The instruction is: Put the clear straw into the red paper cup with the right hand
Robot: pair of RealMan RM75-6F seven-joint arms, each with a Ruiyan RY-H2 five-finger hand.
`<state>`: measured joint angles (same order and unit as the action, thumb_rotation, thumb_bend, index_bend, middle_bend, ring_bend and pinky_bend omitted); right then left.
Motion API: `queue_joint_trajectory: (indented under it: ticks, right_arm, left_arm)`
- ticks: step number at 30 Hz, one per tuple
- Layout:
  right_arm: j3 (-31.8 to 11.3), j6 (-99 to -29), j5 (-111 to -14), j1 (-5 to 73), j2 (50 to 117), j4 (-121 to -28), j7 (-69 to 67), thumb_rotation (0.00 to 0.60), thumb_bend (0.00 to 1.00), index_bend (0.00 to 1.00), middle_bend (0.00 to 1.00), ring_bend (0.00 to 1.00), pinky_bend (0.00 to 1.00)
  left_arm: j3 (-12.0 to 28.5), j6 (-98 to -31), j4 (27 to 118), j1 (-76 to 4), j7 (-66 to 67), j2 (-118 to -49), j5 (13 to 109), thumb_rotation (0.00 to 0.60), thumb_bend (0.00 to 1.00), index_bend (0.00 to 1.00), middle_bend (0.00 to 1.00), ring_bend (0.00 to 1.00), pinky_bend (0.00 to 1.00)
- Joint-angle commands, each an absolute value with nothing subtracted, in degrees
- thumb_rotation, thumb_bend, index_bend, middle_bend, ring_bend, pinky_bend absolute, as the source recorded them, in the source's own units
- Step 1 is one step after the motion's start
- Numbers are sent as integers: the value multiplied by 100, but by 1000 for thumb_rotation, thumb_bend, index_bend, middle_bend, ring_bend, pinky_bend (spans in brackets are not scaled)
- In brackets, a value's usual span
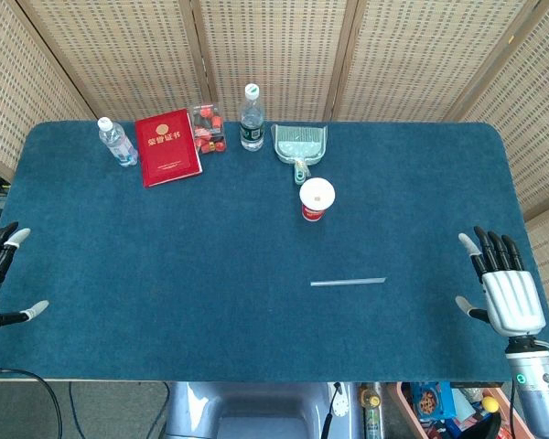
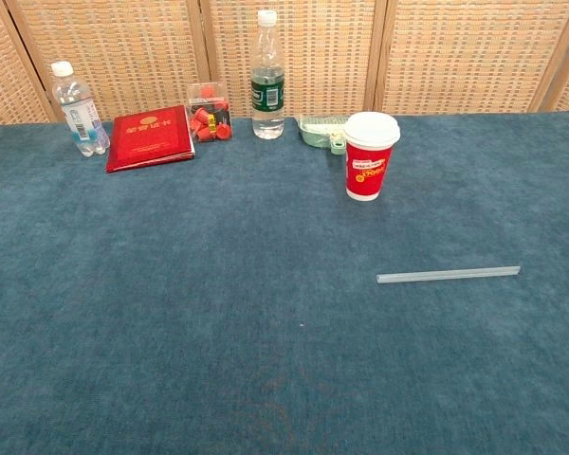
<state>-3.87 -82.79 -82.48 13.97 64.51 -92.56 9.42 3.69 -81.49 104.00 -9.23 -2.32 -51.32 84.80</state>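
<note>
While clear straw (image 1: pixel 348 282) lies flat near red paper cup (image 1: pixel 317 199), right robot hand (image 1: pixel 506 291) empty, fingers spread.

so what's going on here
Nothing is being handled yet. The straw lies flat on the blue table, on the near side of the upright red cup, apart from it. The right hand hovers open at the table's right edge, well clear of the straw. The left hand is open at the left edge.

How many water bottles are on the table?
2. The small bottle stands at the far left edge, left of the red booklet. The taller green-label bottle stands right of the clear box. None seem hidden.
</note>
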Motion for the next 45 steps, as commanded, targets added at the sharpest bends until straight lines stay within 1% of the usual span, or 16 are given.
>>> queue_joint_trajectory:
  ticks: [1, 3, 9, 12, 14, 18, 20, 24, 31, 36, 41, 45]
  right_arm:
    - [-396, -8240, -8289, 1415, 6446, -9280, 923, 600, 0, 3, 0, 0, 0]
    - [-394, -8169, -8313, 1441, 6433, -9324, 893, 600, 0, 17, 0, 0, 0]
    - [-343, -7746, -8504, 1659, 6379, -9527, 821, 600, 0, 114, 0, 0, 0]
    - [-360, -7442, -8595, 1863, 6421, -9652, 713, 600, 16, 198, 0, 0, 0]
    - [-388, -7124, -8623, 2066, 6449, -9771, 586, 600, 53, 260, 0, 0, 0]
    - [-516, -6492, -8568, 2517, 6629, -9790, 625, 600, 110, 315, 0, 0, 0]
    - [-613, -6125, -8346, 2752, 6829, -9721, 765, 600, 132, 356, 0, 0, 0]
    - [-751, -5689, -7857, 3012, 7269, -9603, 802, 600, 207, 430, 0, 0, 0]
    - [-880, -5389, -7270, 3345, 8050, -9096, 1393, 600, 267, 452, 0, 0, 0]
    - [-985, -5216, -6814, 3568, 8406, -8833, 1793, 600, 275, 488, 5, 0, 0]
    - [-992, -5186, -6385, 3775, 8840, -8444, 2403, 600, 318, 495, 19, 0, 0]
    - [-968, -5152, -6137, 3894, 9086, -8239, 2711, 600, 322, 499, 24, 0, 0]
  left_arm:
    - [365, -8132, 10386, -930, -217, -5123, 8484, 600, 0, 0, 0, 0, 0]
    - [361, -8100, 10377, -942, -216, -5120, 8481, 600, 0, 0, 0, 0, 0]
    - [362, -8066, 10396, -971, -246, -5103, 8517, 600, 0, 0, 0, 0, 0]
    - [382, -8084, 10438, -980, -210, -5085, 8521, 600, 0, 0, 0, 0, 0]
    - [403, -8078, 10455, -994, -182, -5072, 8497, 600, 0, 0, 0, 0, 0]
    - [427, -8028, 10487, -1030, -143, -5051, 8457, 600, 0, 0, 0, 0, 0]
    - [431, -8001, 10513, -1045, -124, -5049, 8440, 600, 0, 0, 0, 0, 0]
    - [450, -7976, 10559, -1061, -92, -5048, 8381, 600, 0, 0, 0, 0, 0]
    - [485, -7904, 10591, -1095, -25, -5039, 8248, 600, 0, 0, 0, 0, 0]
    - [475, -7829, 10583, -1123, 6, -5088, 8201, 600, 0, 0, 0, 0, 0]
    - [476, -7761, 10563, -1153, 8, -5114, 8158, 600, 0, 0, 0, 0, 0]
    - [478, -7763, 10571, -1150, 17, -5110, 8135, 600, 0, 0, 0, 0, 0]
